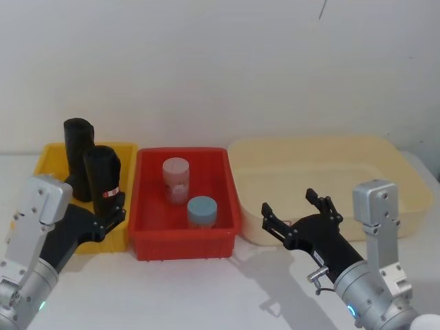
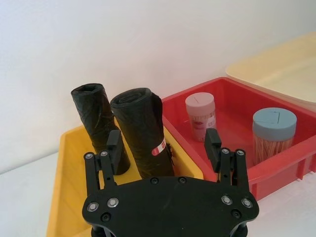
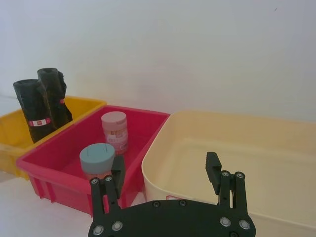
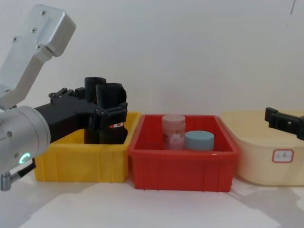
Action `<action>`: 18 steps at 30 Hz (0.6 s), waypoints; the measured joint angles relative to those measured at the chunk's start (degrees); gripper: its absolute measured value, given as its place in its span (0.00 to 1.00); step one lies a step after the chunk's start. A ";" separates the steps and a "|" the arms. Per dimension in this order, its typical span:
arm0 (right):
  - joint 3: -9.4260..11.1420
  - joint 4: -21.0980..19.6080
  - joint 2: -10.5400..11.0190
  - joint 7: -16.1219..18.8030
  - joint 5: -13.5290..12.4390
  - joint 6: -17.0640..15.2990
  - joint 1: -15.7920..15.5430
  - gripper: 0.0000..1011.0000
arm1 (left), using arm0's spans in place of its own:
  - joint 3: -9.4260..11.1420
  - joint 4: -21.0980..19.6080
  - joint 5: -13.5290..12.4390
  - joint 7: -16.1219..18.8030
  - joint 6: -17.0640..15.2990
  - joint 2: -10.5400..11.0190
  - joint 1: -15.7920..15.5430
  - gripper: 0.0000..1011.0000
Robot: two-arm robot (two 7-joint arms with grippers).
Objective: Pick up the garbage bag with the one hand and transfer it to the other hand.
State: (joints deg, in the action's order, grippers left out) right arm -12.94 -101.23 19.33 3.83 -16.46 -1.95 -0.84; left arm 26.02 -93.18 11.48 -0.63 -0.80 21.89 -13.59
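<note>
With the head view read as a dial centred on the red bin [image 1: 185, 244], the white table [image 1: 206, 289] carries three bins in a row.

- Cream tub [image 1: 309, 140]: at 3 o'clock, largest, touching or just beside the red bin.
- Red bin: centre, holding two jars.
- Yellow bin [image 1: 51, 152]: at 9 o'clock, side by side with the red bin.
- Left gripper [image 2: 163, 143]: comes in from 7 o'clock and is over the yellow bin's front right corner. Its fingers [image 2: 114, 148] are spread, one on each side of the bag. The wrist view shows a clear gap on the red-bin side; contact on the other side cannot be judged. The arm behind it carries a green ring light in the chest view.
- Right gripper [image 1: 289, 203]: at 3 o'clock, above the table just in front of the tub's near left corner. Its fingers are spread with nothing between them.
- Bag [image 1: 102, 172]: stands upright in the yellow bin's right half, taller than the bin wall. Its red-and-white label band [image 1: 110, 192] is on the lower part, facing the robot.
- Plain roll [image 1: 78, 148]: at 11 o'clock of the bag, upright, just beside it.
- Pink jar [image 1: 175, 180]: upright in the red bin, toward the back.
- Blue-lid jar [image 1: 202, 211]: at 5 o'clock of the pink jar, shorter, close beside it.
</note>
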 joint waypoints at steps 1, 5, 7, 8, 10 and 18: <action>0.00 0.00 0.00 0.00 0.00 0.00 0.00 0.99 | 0.00 0.00 0.00 0.00 0.00 0.00 0.00 0.99; 0.00 0.00 0.00 0.00 0.00 0.00 0.00 0.99 | 0.00 0.00 0.00 0.00 0.00 0.00 0.00 0.99; 0.00 0.00 0.00 0.00 0.00 0.00 0.00 0.99 | 0.00 0.00 0.00 0.00 0.00 0.00 0.00 0.99; 0.00 0.00 0.00 0.00 0.00 0.00 0.00 0.99 | 0.00 0.00 0.00 0.00 0.00 0.00 0.00 0.99; 0.00 0.00 0.00 0.00 0.00 0.00 0.00 0.99 | 0.00 0.00 0.00 0.00 0.00 0.00 0.00 0.99; 0.00 0.00 0.00 0.00 0.00 0.00 0.00 0.99 | 0.00 0.00 0.00 0.00 0.00 0.00 0.00 0.99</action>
State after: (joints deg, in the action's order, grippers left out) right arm -12.94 -101.23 19.33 3.83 -16.46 -1.95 -0.84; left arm 26.03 -93.18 11.48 -0.63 -0.80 21.90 -13.59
